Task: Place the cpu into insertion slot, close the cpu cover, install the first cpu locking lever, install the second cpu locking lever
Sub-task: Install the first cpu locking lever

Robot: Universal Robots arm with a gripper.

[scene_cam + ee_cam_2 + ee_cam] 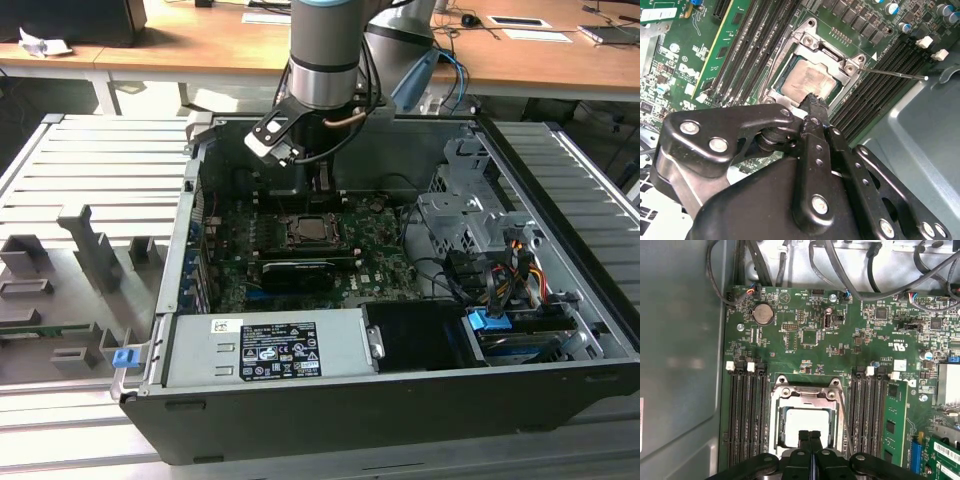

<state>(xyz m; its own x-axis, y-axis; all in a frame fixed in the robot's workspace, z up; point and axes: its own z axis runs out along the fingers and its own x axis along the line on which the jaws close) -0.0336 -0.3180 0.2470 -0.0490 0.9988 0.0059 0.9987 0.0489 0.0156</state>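
Black metal gripper (809, 435) fingers are pressing together with nothing between them, hanging close over one edge of the small square silver-grey cpu (805, 421). That chip is lying flat in the metal-rimmed square insertion slot (774, 440), and the thin silver frame-shaped cpu cover (805, 392) is lying down around it. One thin wire lever (895, 74) is sticking out over the long black memory slots (875, 95).

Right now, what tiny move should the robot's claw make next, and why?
Probably slide the shut gripper sideways toward the thin locking lever. The cpu already sits in place and the cpu cover looks closed around it. That lever sticks out over the memory slots, seemingly unlatched, while the gripper hovers by the cover's edge.
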